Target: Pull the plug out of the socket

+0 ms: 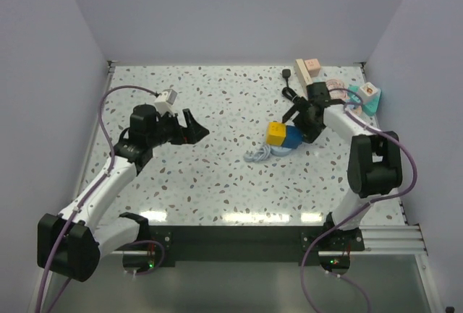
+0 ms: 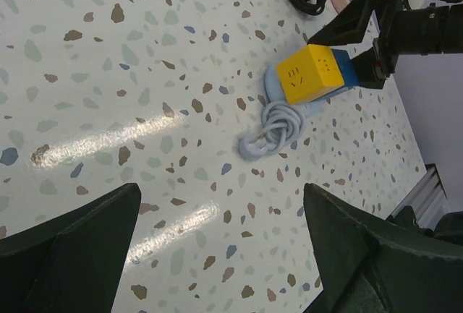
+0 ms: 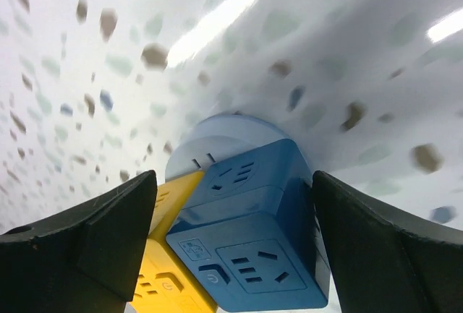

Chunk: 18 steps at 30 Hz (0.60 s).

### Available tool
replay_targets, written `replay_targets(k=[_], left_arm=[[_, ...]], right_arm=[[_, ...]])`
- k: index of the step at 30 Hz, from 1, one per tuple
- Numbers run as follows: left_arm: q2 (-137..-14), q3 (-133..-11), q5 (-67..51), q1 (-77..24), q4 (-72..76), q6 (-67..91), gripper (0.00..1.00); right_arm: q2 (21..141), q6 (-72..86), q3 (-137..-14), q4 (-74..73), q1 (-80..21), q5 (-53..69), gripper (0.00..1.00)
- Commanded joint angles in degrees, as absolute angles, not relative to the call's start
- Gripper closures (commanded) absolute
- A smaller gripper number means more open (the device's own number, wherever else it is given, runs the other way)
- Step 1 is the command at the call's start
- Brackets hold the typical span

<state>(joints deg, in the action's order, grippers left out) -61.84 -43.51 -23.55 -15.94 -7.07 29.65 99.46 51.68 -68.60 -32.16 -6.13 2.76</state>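
Risk is centred on the right gripper [image 3: 233, 177]. Its jaws are seen spread wide on either side of the blue cube [image 3: 253, 248], with gaps on both sides and nothing clamped. If they were closed here, the cube would be taken. The yellow cube [image 2: 311, 74], touching the blue one on its left, would probably be shoved along too.

The plug is found among the outlet cubes at the right gripper, on the pale base of the socket [image 1: 304, 74]. Whether its pins are seated cannot be told from above. A black cord [image 1: 291, 97] is looped on the table on the far side of the right gripper, so it could be snagged or dragged by a finger during a reach. The socket is held down by nothing, so a pull on the plug is judged likely to slide or lift the whole pale base rather than free the pins. The pale coiled cable [image 2: 271, 131] just near of the cubes could also be caught.

The left gripper [image 2: 221, 197] is seen well apart on the left, with its jaws fully parted and empty above the table.

No brand name or word can be read. Only outlet slots and a small power symbol are made out on the blue cube, and slot marks on the yellow one.
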Motion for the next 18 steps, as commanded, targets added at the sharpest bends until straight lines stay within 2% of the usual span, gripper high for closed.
replay_targets(k=[1, 8, 13, 18], left_arm=[[-62.3, -43.2, -21.9, -17.2, -4.7, 30.8, 0.0], [-63.0, -42.9, -19.9, -18.4, -5.1, 31.0, 0.0], [-64.9, -43.1, -19.6, -18.9, -5.4, 30.6, 0.0], [-66.3, -43.9, -19.7, -19.1, -5.6, 29.4, 0.0]], right_arm=[[99.3, 58.2, -68.4, -32.5, -14.2, 7.5, 0.09], [104.1, 65.3, -74.0, -29.0, -25.2, 8.5, 0.09], [107.9, 63.3, -80.5, -27.6, -27.9, 14.8, 0.08], [108.3, 53.3, -91.1, -39.5, -25.9, 10.2, 0.04]])
